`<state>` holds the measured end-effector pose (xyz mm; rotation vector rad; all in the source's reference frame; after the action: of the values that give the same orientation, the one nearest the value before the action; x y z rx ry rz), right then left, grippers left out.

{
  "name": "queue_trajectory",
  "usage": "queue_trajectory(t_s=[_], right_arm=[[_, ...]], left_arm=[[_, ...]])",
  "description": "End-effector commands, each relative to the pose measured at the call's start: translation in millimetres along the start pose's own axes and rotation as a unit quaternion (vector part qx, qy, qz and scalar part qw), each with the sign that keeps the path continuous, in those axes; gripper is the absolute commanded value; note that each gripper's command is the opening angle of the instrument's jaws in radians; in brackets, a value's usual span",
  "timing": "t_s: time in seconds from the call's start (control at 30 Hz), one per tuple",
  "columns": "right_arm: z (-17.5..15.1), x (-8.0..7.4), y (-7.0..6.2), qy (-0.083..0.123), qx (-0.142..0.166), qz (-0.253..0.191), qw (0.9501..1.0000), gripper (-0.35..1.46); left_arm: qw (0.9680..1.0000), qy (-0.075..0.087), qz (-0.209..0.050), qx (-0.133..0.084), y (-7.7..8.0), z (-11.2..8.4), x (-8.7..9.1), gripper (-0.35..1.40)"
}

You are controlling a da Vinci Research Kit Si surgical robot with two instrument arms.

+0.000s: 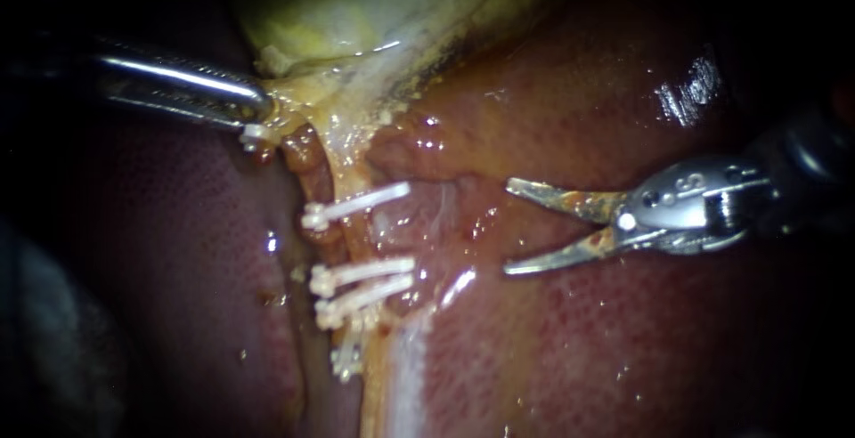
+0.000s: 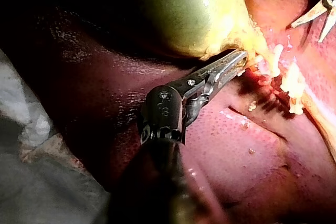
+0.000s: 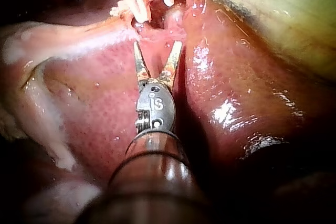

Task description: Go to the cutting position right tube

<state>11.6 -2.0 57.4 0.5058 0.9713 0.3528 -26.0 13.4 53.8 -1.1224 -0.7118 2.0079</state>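
Wet red-brown liver (image 1: 641,349) forms the ground across the endoscope view, glossy at upper right and falling into darkness at far left. Listed on it: one green-yellow gallbladder (image 1: 356,2), upper centre, its yellowish neck narrowing down toward centre left; one tan tube (image 1: 349,242) running down from that neck, though which of the task's tubes it is cannot be told; several white clips (image 1: 361,273), one across the tube just left of centre, two close together below it, another lower still, and a small one by the tip of the left instrument (image 1: 256,110). That left instrument enters from the upper left, jaws pressed together on the gallbladder's neck tissue. The right instrument (image 1: 508,229) enters from the right edge with two stained blades spread wide and nothing between them, tips pointing left, near the clips but apart from them, level with the tube between the upper clip and the lower pair. In the left wrist view, grey cloth (image 2: 31,129) lies beside the left shaft.
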Motion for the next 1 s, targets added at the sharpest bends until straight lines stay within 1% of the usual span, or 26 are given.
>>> queue_trajectory(t_s=[0.03,0.2,0.27,0.4,0.6,0.77,0.87,1.0], right_arm=[[0.5,-0.1,-0.1,-0.001,0.005,0.007,1.0000,1.38],[3.1,-0.5,-0.4,0.000,0.024,0.039,0.9989,1.37],[4.0,-0.5,-0.2,0.004,0.030,0.043,0.9986,1.37],[5.6,-0.2,0.3,0.021,0.045,0.053,0.9974,1.37],[7.5,0.5,0.8,0.037,0.060,0.062,0.9956,1.37],[9.1,1.0,0.9,0.043,0.068,0.059,0.9950,1.37],[9.9,1.2,0.9,0.048,0.079,0.058,0.9940,1.37],[10.8,1.2,0.8,0.055,0.097,0.051,0.9925,1.32]], left_arm=[[1.0000,0.000,0.000,0.000,0.0,0.0,0.0,-0.35],[1.0000,0.000,0.000,0.001,0.0,0.1,0.0,-0.35],[1.0000,0.000,0.000,0.001,0.1,0.1,0.0,-0.35],[1.0000,0.001,0.000,0.003,0.1,0.2,0.0,-0.35],[1.0000,0.001,0.000,0.003,0.2,0.3,-0.1,-0.35],[1.0000,0.001,0.000,0.002,0.2,0.4,-0.1,-0.35],[1.0000,0.001,0.000,0.002,0.2,0.4,-0.1,-0.35],[1.0000,0.001,0.000,0.002,0.2,0.4,-0.1,-0.35]])
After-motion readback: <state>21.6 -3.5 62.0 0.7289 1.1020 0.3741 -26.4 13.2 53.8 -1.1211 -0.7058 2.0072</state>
